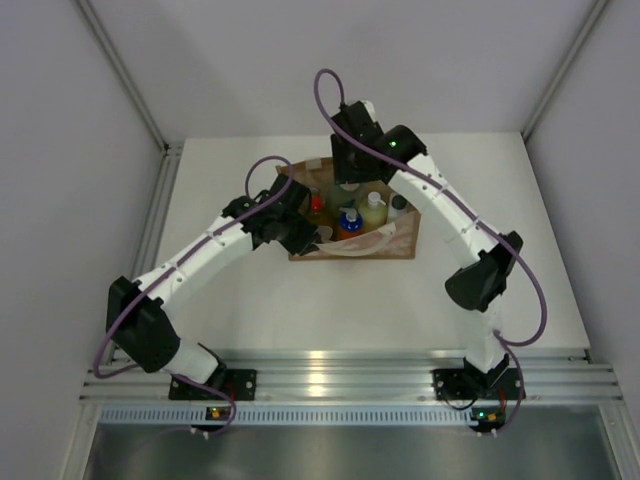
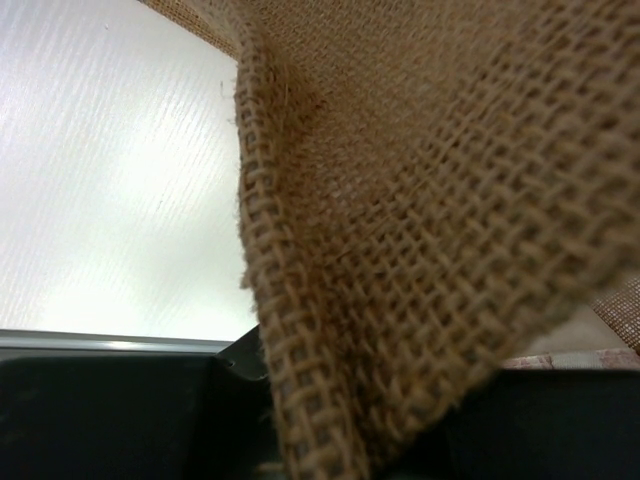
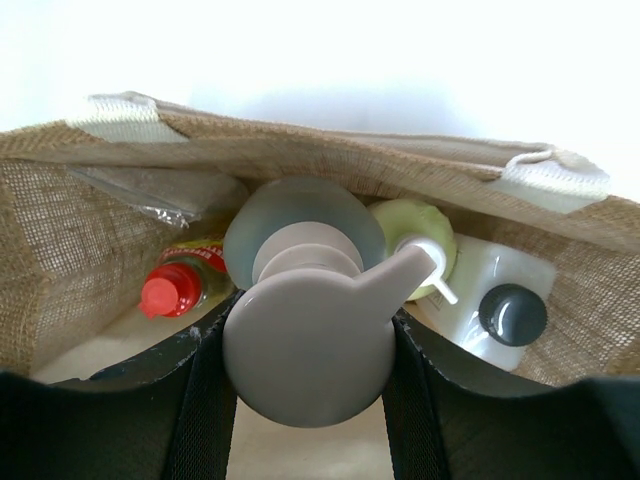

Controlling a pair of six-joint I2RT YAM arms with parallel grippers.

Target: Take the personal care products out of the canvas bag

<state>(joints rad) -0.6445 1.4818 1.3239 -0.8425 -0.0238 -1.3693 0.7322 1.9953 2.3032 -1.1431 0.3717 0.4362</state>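
Observation:
The canvas bag (image 1: 400, 243) stands open mid-table. My right gripper (image 3: 305, 350) reaches into its far side and is shut on the beige pump head of the grey-green bottle (image 3: 300, 235). Beside it inside the bag are the yellow red-capped bottle (image 3: 165, 293), the pale-green white-capped bottle (image 3: 415, 232) and the white dark-capped bottle (image 3: 510, 312). From above, the orange blue-capped bottle (image 1: 348, 218) also shows. My left gripper (image 1: 305, 238) is shut on the bag's near wall; the woven cloth (image 2: 420, 250) fills the left wrist view.
The white table (image 1: 250, 300) is walled on the left, right and back. A metal rail (image 1: 340, 380) with both arm bases runs along the near edge. A cream looped handle (image 1: 360, 247) lies over the bag's near rim.

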